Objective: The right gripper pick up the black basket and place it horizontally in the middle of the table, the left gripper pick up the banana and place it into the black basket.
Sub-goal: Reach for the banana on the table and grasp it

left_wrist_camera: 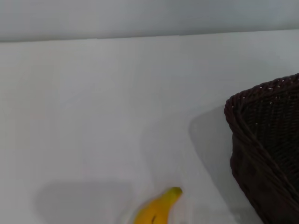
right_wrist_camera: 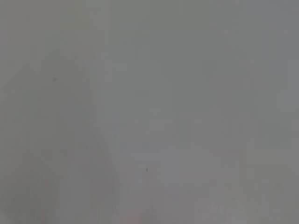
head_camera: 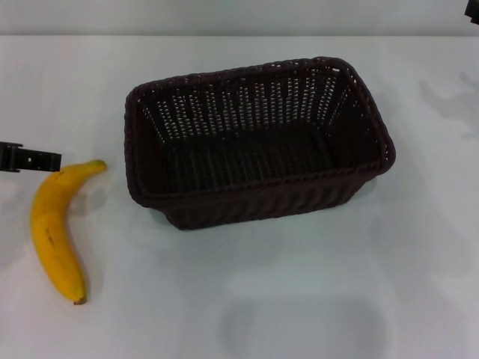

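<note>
Dark brown-black woven wicker, the large rectangular black basket (head_camera: 258,142) sits upright near the middle of the plain white table (head_camera: 314,299), its long side running roughly across the head view, nothing inside it. To its left, well apart, lies the curved yellow banana (head_camera: 54,228), its greenish stem tip pointing toward the basket. Just beside that stem, the thin black left gripper (head_camera: 30,158) reaches in from the edge; whether it is spread, I cannot tell. At the far right corner a sliver of the right gripper (head_camera: 474,10) shows.

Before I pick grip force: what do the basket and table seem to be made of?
The black basket looks like woven wicker or a plastic imitation: braided rim, slotted sides, slightly glossy strands. The table looks like smooth matte white laminate, showing only soft shadows; its exact material is unclear.
</note>
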Robot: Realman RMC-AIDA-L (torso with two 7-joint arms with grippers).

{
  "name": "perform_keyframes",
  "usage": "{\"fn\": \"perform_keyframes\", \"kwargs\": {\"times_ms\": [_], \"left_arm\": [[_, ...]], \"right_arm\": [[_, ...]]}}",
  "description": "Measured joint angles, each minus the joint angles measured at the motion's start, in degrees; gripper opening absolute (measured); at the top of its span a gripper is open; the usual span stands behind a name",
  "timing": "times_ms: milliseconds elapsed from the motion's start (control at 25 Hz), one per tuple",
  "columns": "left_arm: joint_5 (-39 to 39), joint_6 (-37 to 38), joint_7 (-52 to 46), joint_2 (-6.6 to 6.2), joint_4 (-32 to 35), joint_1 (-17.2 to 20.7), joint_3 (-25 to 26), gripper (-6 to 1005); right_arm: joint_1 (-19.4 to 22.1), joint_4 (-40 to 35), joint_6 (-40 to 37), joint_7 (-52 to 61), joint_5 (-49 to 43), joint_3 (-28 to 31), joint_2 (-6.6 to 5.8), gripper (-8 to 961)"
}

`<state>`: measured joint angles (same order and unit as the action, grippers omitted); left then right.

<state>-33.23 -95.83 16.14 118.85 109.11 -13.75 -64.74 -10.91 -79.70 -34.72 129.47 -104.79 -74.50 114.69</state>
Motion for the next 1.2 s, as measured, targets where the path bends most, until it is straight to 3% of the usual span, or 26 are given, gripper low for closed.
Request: {"fn": "perform_keyframes", "kwargs": {"times_ms": [520, 760, 1200], "left_arm": [[1.5, 0.2, -2.3, -0.04, -2.0, 0.6, 0.0, 873], [2.6, 3.0, -4.9, 0.09, -3.3, 2.3, -0.2, 872], [2.8, 8.6, -4.8, 0.20, -9.6, 2.0, -0.5, 871]], "right_arm": [[-0.1, 0.8, -2.8, -0.5, 0.0, 0.8, 0.00, 859], [-0.4, 0.9, -3.6, -0.6, 0.0, 1.2, 0.00, 859], [-0.5, 1.3, -5.1, -0.7, 0.0, 2.3, 0.00, 858]]}}
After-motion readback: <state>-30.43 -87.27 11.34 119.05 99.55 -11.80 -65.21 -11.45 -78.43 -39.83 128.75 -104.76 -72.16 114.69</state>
